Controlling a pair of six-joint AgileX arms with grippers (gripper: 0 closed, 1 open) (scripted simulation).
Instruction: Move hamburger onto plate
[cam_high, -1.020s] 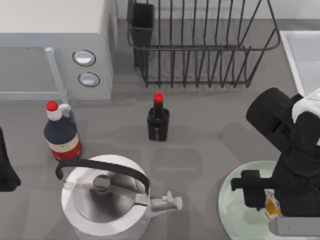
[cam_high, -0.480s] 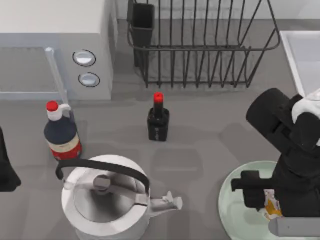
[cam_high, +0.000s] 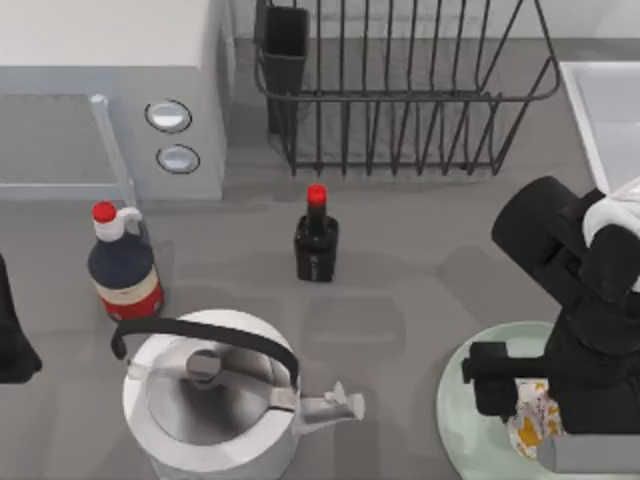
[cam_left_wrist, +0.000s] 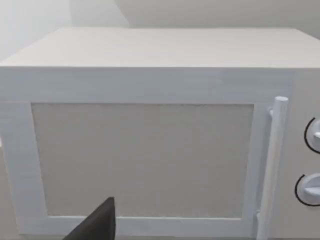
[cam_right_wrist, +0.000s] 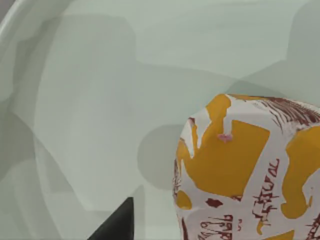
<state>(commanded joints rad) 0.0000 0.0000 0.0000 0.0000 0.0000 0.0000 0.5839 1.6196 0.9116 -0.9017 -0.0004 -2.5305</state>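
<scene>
- Right end effector sits over the plate at the worktop's bottom right in the top view, pointing down.
- Hamburger is a cream-white wrapped lump with orange-yellow patches and dark red print; it lies over the plate's surface, partly hidden by the right arm.
- Right wrist view: hamburger close up over the pale mint plate, its shadow falling on the plate beside it. One dark finger tip shows just beside the wrapper, apart from it.
- Right end effector state: one dark finger block shows beside the hamburger in the top view, the other side is hidden under the arm; cannot tell if it grips or has let go.
- Cannot tell whether the hamburger rests on the plate or hangs just above it.
- Left arm is parked at the left edge of the top view, its end effector dark and mostly cut off; cannot tell its state.
- Left wrist view faces the microwave door, handle and two dials.
- Other items in the top view: microwave at top left, dish rack at top centre, kettle at bottom left, dark bottle with red cap near the kettle, small black bottle with red cap centre.
- Kettle is well apart from the plate.
</scene>
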